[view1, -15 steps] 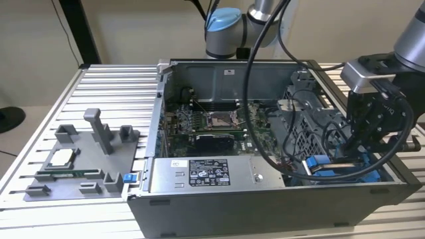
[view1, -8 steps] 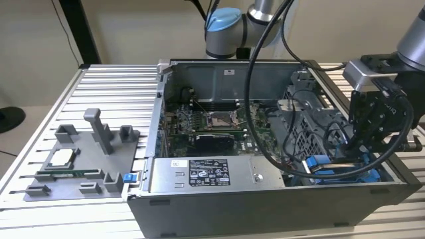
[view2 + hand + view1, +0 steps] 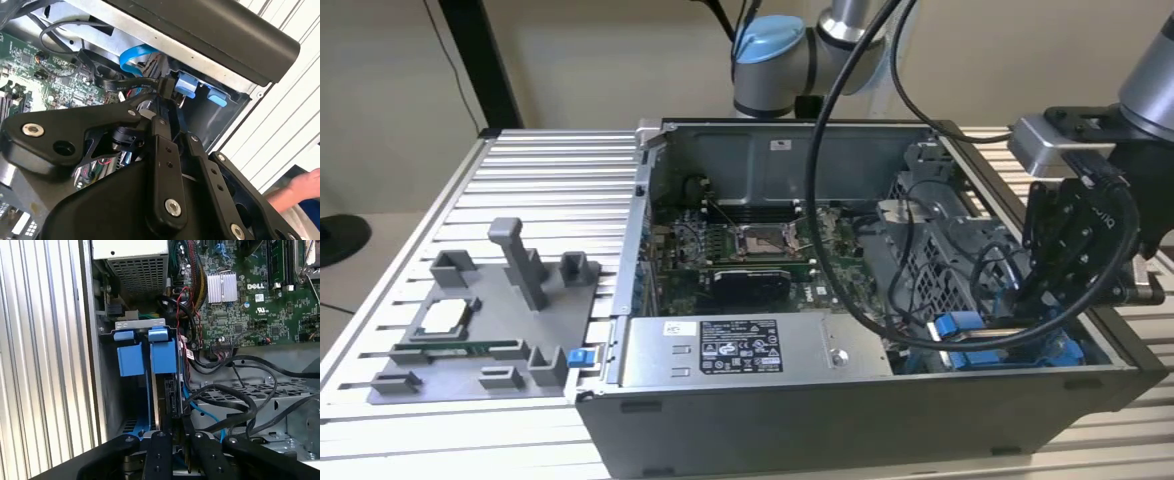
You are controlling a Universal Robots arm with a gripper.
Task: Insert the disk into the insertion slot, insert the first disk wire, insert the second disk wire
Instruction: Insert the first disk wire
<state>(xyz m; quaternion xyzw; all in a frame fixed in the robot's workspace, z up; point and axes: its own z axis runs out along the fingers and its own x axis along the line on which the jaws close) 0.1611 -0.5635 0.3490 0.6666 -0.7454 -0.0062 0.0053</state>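
My black gripper (image 3: pixel 1034 310) reaches down into the open computer case (image 3: pixel 854 400), at its front corner on the exterior view's right. There the disk stands edge-on in the insertion slot (image 3: pixel 112 390). Of the disk I see mainly its blue frame tabs (image 3: pixel 162 352) and a blue strip (image 3: pixel 967 328). In the second wrist view the fingertips (image 3: pixel 167 100) have closed on the black connector of a flat disk wire (image 3: pixel 125 86), right next to a blue tab (image 3: pixel 185 84). A light blue wire (image 3: pixel 135 55) curves just behind it.
The green motherboard (image 3: pixel 747 250) and the grey labelled power-supply box (image 3: pixel 734 350) fill the case's left and middle. Loose black cables (image 3: pixel 235 400) lie over a perforated cage (image 3: pixel 260 390). A grey fixture (image 3: pixel 480 330) sits on the ribbed table. A person's hand (image 3: pixel 305 190) is near the case.
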